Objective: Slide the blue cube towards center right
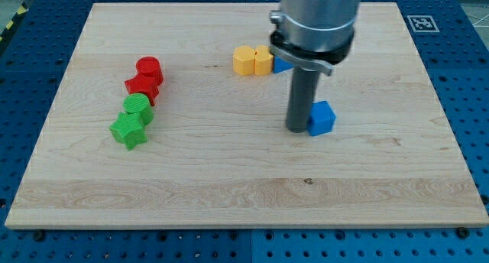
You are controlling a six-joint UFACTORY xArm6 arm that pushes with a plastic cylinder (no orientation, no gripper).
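Tip (297, 129) touching blue cube (322, 118) on its left side, approx mid-board, slightly right of centre. No claw (bare rod). Push underway; cube needs more travel toward board's (229, 194) right edge.

You have bare desk (397, 141) right of the blue cube (322, 118); my tip (297, 129) touches its left side.
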